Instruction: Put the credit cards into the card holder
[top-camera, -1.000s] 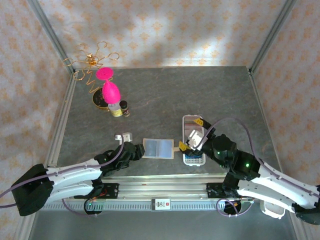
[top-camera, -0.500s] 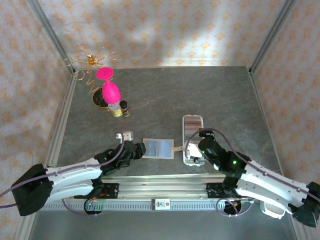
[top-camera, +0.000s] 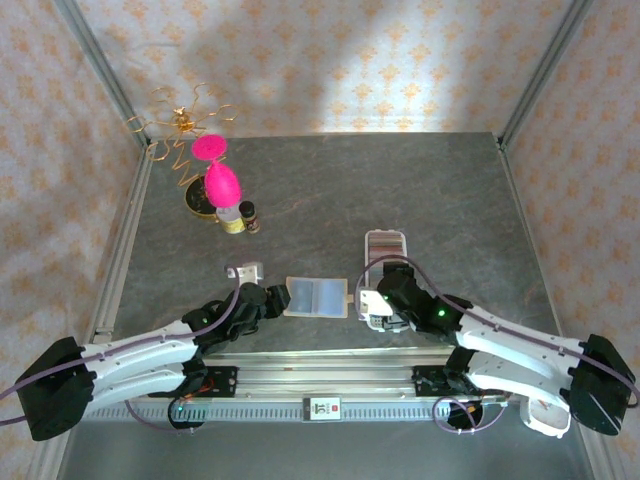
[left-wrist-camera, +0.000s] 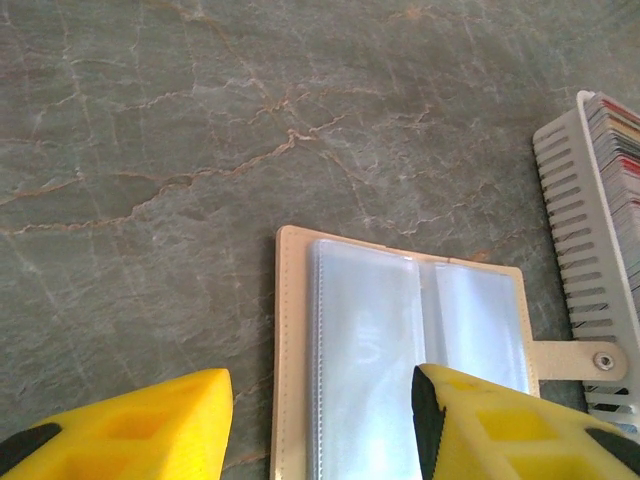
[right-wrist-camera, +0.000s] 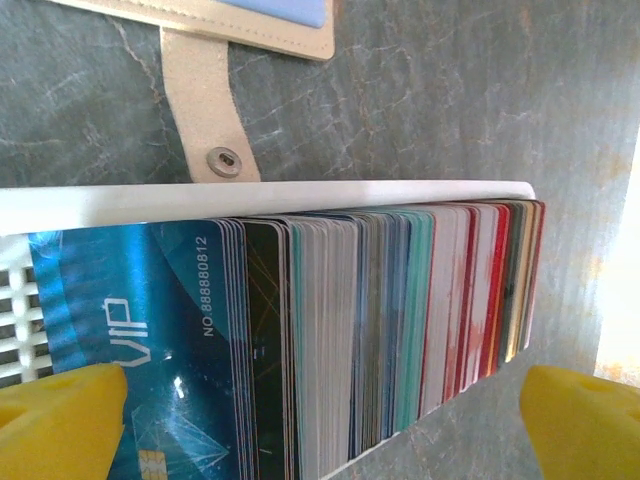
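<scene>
1. Shows the tan card holder (top-camera: 316, 297) spread open and flat on the grey stone-look surface (top-camera: 330, 180), clear pockets facing up.
2. Has the snap tab (right-wrist-camera: 210, 110) sticking out from the card holder's right edge, its end meeting the wall of the white tray (left-wrist-camera: 570, 200).
3. Finds the credit cards (right-wrist-camera: 380, 320) standing on edge, packed in one row inside that tray just right of the card holder, a blue VIP card facing outward at one end.
4. Puts the left claw (left-wrist-camera: 315, 430) at the card holder's left edge, yellow fingers apart, one over bare surface and one over a pocket, gripping nothing.
5. Puts the right claw (right-wrist-camera: 325, 420) right of the card holder, above the tray, fingers spread wide with one at each end of the card row, clamped on nothing.
6. Leaves a pink egg-shaped object (top-camera: 221, 184) and small bottles (top-camera: 240, 217) well beyond the card holder, far left.
</scene>
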